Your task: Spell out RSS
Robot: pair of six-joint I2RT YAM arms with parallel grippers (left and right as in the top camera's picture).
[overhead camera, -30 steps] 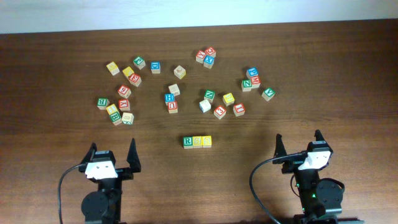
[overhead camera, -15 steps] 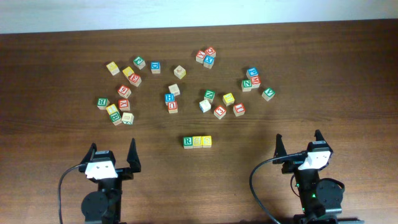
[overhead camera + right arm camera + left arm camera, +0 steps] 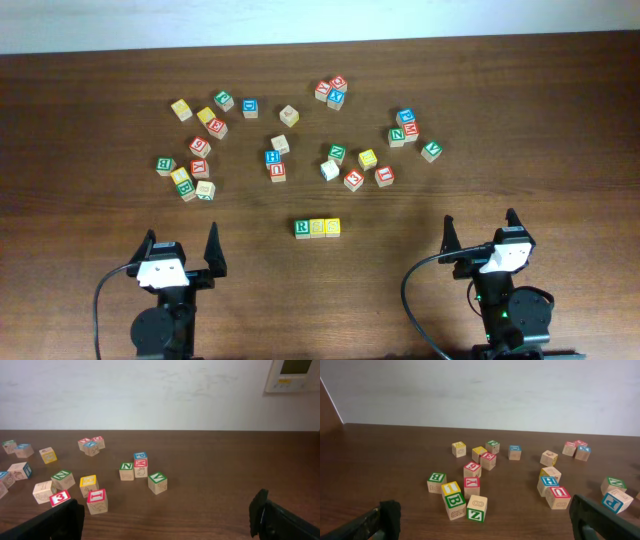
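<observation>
Left claw [image 3: 181,240]: jaws spread wide, nothing held, parked at the near edge of the table [image 3: 90,215]. Right claw [image 3: 479,226]: same condition, spread wide and empty, at the near edge on the opposite side.

The RSS row lies between the two claws and slightly ahead of them. It consists of the R cube [image 3: 302,228], first S cube [image 3: 317,228] and second S cube [image 3: 332,227], touching side by side. Its long axis runs left to right, parallel to the near edge. The R end faces the left claw, which is somewhat the nearer of the two.

Judgement: the word reads complete; no regrasp appears necessary.

Clearance: bare table surrounds the row on all sides. The loose cubes [image 3: 277,172] lie well beyond it, farther from both arms.
</observation>
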